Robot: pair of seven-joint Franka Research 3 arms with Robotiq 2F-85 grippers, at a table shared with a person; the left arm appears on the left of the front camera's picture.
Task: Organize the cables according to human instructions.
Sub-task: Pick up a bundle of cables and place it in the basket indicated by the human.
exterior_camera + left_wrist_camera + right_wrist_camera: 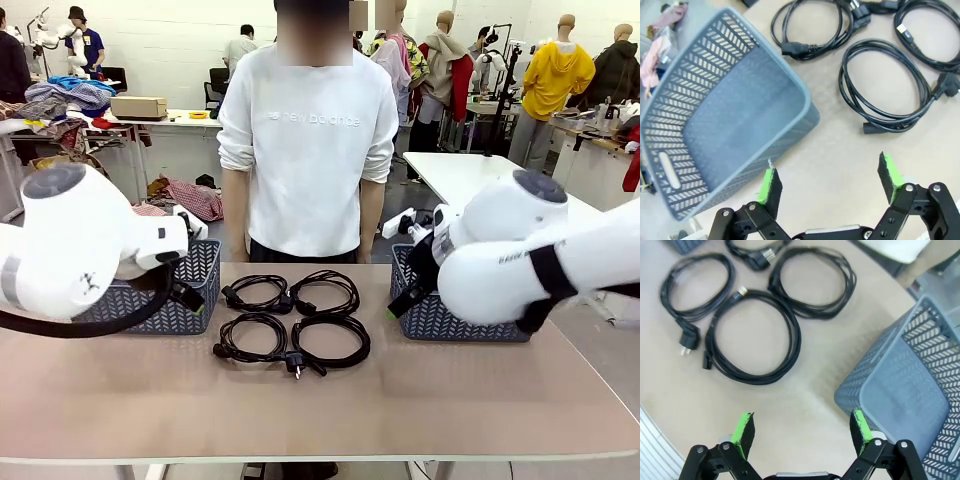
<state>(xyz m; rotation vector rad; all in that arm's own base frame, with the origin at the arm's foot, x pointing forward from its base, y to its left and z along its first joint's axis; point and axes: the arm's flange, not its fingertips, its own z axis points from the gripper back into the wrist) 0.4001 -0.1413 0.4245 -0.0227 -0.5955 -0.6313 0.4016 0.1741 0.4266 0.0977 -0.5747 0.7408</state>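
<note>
**Both grippers spread over bare table; cables between baskets**

The four cables [288, 302] lie in a two-by-two block mid-table, between the left basket [200, 285] and the right basket [430, 320], clear of both walls. The left gripper [827, 180] hangs wide apart and empty, just beside its basket's wall. The right gripper [802, 432] is likewise spread and empty, near its basket's corner. A broad bare strip runs along the table's [320, 410] near edge.

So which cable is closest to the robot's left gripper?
The cable in the row nearer the robot, next to the left basket. It lies right ahead of the open left gripper; the others sit farther away.
</note>
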